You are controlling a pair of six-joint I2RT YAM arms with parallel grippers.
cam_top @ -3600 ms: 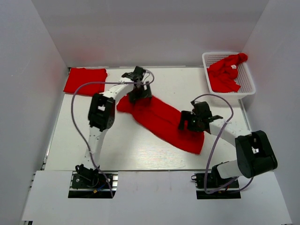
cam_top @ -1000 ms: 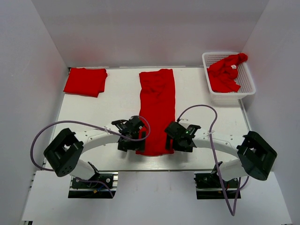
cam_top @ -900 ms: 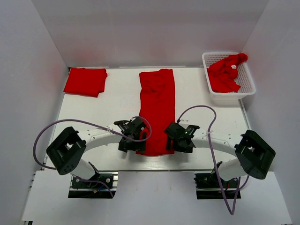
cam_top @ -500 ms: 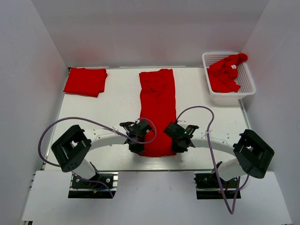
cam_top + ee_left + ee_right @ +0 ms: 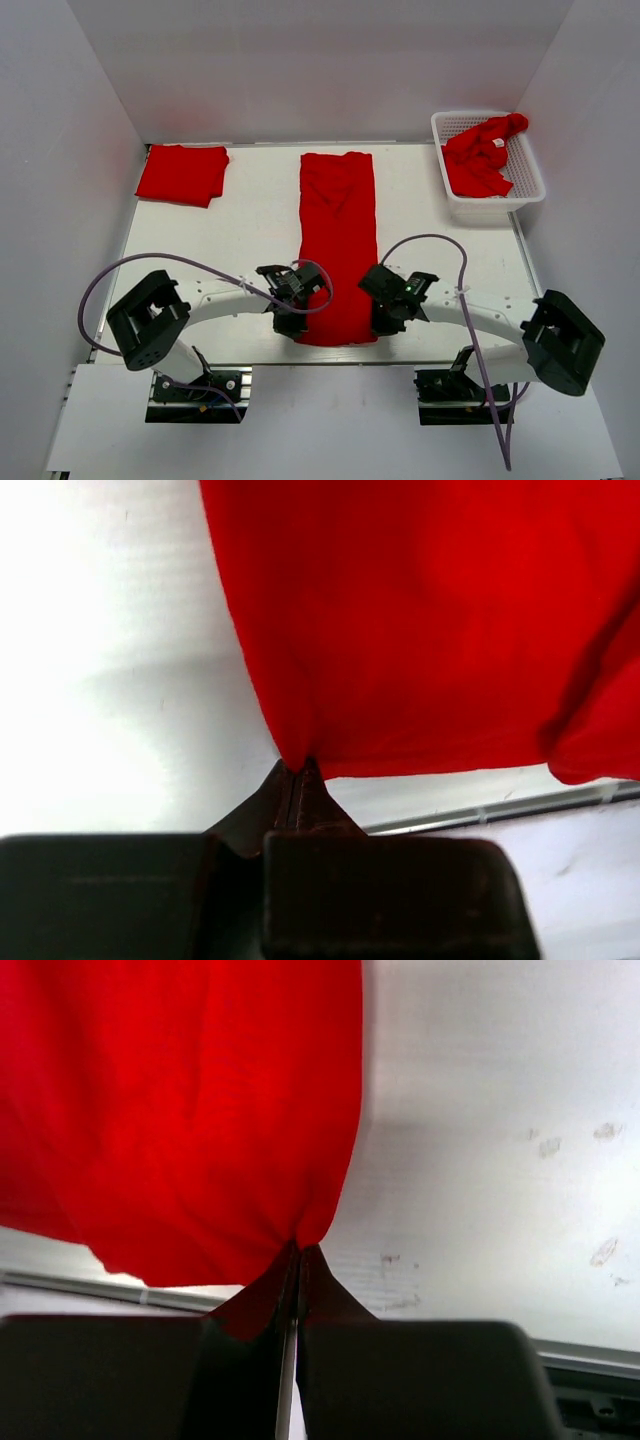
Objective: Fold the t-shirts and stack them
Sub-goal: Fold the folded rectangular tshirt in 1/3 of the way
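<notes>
The bright red, soft fabric t-shirt (image 5: 338, 240) is pinched at its near corners by the closed left hand (image 5: 298, 772) and right hand (image 5: 297, 1253); light, limp, likely to sag.

Centre of the white table (image 5: 240, 240): a bright red soft-fabric t-shirt (image 5: 338, 240) folded into a long narrow strip, lying flat and straight, both near corners gathered into tight points. Far left, a second red t-shirt (image 5: 182, 173), folded into a neat rectangle. Far right, crumpled red t-shirts (image 5: 480, 155) heaped in the white lattice basket (image 5: 492, 208), one showing a small white label.
</notes>
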